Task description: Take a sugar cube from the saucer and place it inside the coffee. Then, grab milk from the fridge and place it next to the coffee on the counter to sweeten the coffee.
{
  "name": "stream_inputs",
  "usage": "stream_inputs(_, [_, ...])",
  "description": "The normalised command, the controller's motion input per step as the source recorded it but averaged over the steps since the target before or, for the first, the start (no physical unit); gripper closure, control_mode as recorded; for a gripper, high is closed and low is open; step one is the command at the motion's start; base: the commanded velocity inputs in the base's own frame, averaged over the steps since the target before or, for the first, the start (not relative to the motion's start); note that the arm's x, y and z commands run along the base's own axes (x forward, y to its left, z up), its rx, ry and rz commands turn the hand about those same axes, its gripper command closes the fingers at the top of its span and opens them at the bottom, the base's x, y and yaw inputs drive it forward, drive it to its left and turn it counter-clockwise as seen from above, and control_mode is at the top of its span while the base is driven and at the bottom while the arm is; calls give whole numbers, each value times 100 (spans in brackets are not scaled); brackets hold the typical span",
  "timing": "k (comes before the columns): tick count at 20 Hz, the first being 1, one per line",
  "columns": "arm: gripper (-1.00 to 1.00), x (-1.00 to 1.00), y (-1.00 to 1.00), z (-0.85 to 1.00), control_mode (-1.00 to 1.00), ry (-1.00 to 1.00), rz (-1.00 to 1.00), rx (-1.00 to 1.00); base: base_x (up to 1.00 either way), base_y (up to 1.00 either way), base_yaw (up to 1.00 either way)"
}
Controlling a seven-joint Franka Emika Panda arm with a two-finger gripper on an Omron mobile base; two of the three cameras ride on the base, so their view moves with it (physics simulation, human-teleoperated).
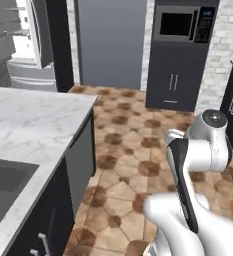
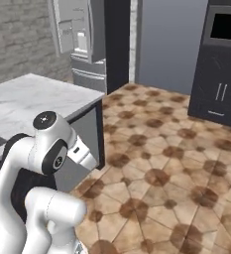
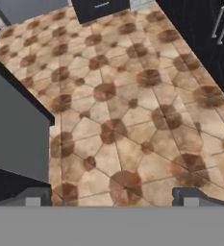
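While our gripper (image 3: pixel 112 197) hangs spread wide and empty over the brown tiled floor (image 3: pixel 128 110), we see the fridge (image 1: pixel 25 42) cut off at the far left, door open, its shelves too blurred to read. Both base views show the marble counter (image 1: pixel 28 125) and a microwave (image 1: pixel 183 24).

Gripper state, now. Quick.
Gripper: open, jaws wide apart, holding nothing; only the tiled floor lies below it.
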Motion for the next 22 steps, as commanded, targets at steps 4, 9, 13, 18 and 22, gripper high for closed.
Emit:
stream_inputs(4, [-100, 0, 0, 0, 100, 0, 0, 0, 100, -69, 4])
stream_inputs(9, [-100, 0, 0, 0, 100, 0, 0, 0, 100, -66, 3])
stream_inputs(13, [-100, 0, 0, 0, 100, 0, 0, 0, 100, -63, 3])
stream_inputs(18, [-100, 0, 0, 0, 100, 0, 0, 0, 100, -46, 8])
stream_inputs(22, [-100, 0, 0, 0, 100, 0, 0, 0, 100, -42, 14])
